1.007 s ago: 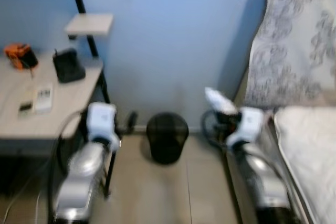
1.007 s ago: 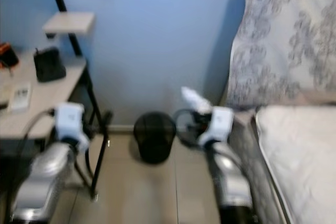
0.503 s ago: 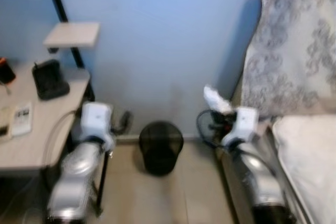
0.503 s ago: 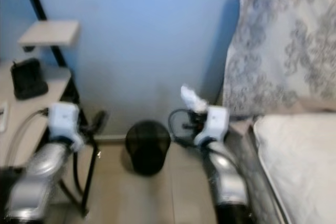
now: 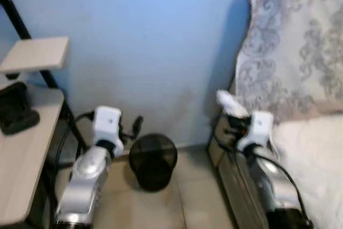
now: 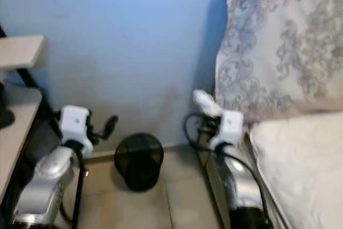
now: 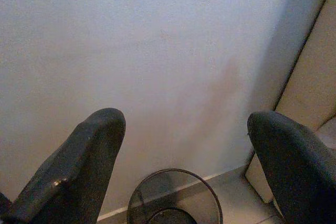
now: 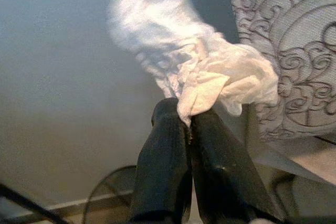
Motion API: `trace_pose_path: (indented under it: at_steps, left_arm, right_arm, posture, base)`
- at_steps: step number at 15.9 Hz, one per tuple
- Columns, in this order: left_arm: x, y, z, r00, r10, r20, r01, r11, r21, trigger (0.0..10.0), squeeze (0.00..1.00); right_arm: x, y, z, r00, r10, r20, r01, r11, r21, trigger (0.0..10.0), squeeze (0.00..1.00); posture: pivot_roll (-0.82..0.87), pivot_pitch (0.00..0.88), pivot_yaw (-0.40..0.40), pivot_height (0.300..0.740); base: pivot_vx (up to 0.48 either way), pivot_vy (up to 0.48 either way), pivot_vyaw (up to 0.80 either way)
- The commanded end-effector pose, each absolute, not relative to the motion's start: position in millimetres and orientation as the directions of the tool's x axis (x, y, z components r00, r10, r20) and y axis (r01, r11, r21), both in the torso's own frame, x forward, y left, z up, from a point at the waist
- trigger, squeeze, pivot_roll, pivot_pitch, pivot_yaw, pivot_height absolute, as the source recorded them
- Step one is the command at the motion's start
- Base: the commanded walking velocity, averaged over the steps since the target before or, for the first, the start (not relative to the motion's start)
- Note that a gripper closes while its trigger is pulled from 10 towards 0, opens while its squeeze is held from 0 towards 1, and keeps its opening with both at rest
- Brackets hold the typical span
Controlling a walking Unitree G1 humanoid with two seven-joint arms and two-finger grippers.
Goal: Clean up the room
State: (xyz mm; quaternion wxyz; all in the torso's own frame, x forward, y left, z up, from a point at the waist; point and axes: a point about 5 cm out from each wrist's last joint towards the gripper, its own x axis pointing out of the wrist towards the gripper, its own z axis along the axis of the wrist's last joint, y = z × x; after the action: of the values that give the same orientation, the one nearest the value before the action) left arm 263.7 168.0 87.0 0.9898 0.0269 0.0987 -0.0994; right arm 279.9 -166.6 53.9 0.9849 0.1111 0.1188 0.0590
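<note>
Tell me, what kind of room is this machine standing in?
Most likely a bedroom: a bed with a patterned grey headboard on the right, a desk on the left, and a black mesh wastebasket against the blue wall.

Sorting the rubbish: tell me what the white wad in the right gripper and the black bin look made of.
White wad: likely tissue or thin paper, matte, crumpled into soft creases where the right gripper pinches it. Black bin: probably wire mesh, since the floor shows faintly through its wall.
</note>
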Motion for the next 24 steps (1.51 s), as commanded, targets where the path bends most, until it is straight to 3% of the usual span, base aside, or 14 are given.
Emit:
trace_pose_path:
  at_steps: [1,4,9,20,24]
  left_arm:
    - [263.4,180.0,89.6,0.967,-0.156,-0.2,0.171,0.983,0.062,10.0,0.0]
    - [262.9,181.0,89.5,0.968,-0.153,-0.201,0.169,0.984,0.063,10.0,0.0]
    - [260.6,178.2,87.7,0.965,-0.16,-0.206,0.177,0.982,0.066,10.0,0.0]
    - [263.0,175.0,85.2,0.96,-0.182,-0.212,0.2,0.978,0.064,10.0,0.0]
    - [262.5,171.7,81.6,0.952,-0.197,-0.234,0.218,0.973,0.07,10.0,0.0]
  right_arm:
    - [284.3,-155.7,58.3,0.964,0.17,-0.206,-0.119,0.963,0.241,10.0,0.0]
    - [285.6,-151.7,58.1,0.951,0.215,-0.222,-0.192,0.974,0.121,10.0,0.0]
    - [289.7,-160.4,54.9,0.96,0.139,-0.243,-0.095,0.978,0.187,10.0,0.0]
    - [289.3,-166.4,55.8,0.956,0.155,-0.249,-0.121,0.982,0.146,10.0,0.0]
    - [286.8,-171.4,47.0,0.917,0.231,-0.326,-0.216,0.973,0.082,10.0,0.0]
  posture:
    - [0.01,0.0,-0.012,0.74]
    - [0.01,0.0,-0.017,0.74]
    - [0.01,0.0,-0.023,0.74]
    - [-0.01,0.0,-0.026,0.74]
    - [0.0,0.0,-0.027,0.74]
  base:
    - [0.352,0.0,0.0]
    - [0.351,0.0,0.27]
    - [0.352,0.0,0.61]
    - [0.349,0.0,0.0]
    - [0.243,0.0,0.0]
